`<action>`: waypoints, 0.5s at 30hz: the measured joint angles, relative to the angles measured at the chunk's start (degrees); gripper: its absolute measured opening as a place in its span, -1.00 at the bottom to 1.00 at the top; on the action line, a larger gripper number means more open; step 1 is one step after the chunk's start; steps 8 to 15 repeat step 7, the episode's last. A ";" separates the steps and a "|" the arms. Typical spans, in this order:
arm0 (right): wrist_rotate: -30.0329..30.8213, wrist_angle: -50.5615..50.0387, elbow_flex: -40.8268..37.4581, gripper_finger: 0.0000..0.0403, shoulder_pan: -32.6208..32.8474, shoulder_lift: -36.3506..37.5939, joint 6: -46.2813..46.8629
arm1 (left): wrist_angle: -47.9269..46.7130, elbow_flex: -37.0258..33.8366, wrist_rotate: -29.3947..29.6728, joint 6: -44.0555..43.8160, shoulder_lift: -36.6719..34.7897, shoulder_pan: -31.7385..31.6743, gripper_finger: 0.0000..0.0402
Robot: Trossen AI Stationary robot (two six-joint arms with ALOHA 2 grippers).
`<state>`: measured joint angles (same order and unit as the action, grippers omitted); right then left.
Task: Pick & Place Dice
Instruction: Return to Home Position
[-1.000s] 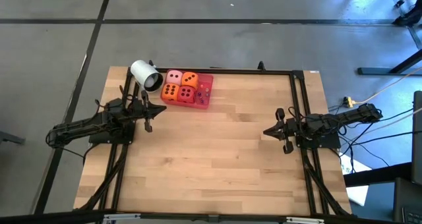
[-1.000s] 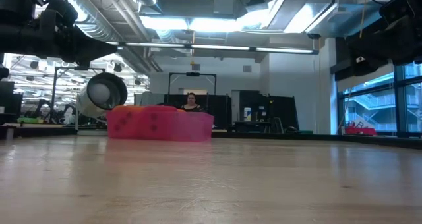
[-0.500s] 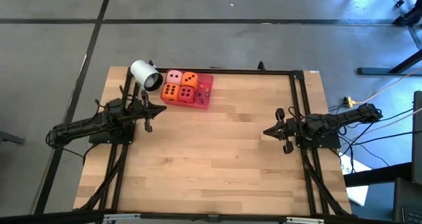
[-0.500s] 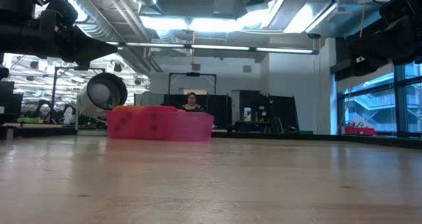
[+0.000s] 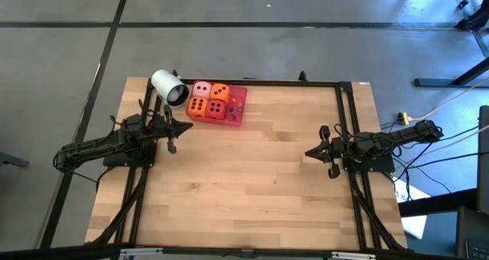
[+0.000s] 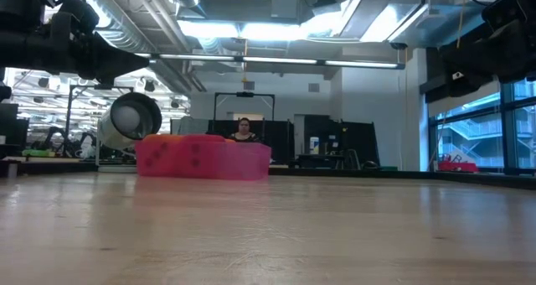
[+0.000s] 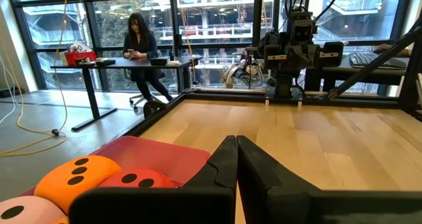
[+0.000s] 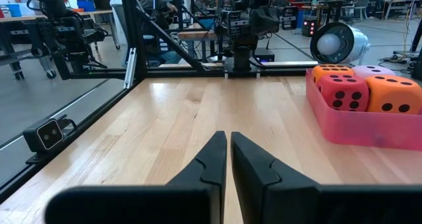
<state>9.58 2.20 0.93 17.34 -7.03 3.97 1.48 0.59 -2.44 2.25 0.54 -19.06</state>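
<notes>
Four dice sit in a flat red tray (image 5: 233, 115) near the table's far edge: a pale pink die (image 5: 202, 89), an orange die (image 5: 220, 92), a second orange die (image 5: 197, 105) and a red die (image 5: 216, 110). The right wrist view shows them too, with the red die (image 8: 343, 92) nearest. My left gripper (image 5: 186, 128) hovers shut at the table's left side, just near-left of the tray. My right gripper (image 5: 309, 153) hovers shut at the table's right side, far from the tray. Neither touches anything.
A white cup (image 5: 170, 88) lies on its side just left of the tray, its dark-rimmed mouth toward the dice. Small coloured beads (image 5: 235, 105) lie in the tray's right part. A black frame (image 5: 348, 99) borders the table. People sit in the room beyond.
</notes>
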 joint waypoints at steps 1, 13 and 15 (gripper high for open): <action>0.01 0.02 0.00 -0.88 -0.01 -0.01 0.02 | 0.00 0.01 0.00 0.00 -0.01 0.00 -0.99; 0.01 0.01 0.00 -0.88 -0.01 -0.01 0.01 | 0.00 -0.01 0.00 0.01 -0.02 0.01 -0.97; 0.01 0.01 0.00 -0.88 -0.01 -0.01 0.01 | 0.00 -0.01 0.00 0.01 -0.02 0.01 -0.97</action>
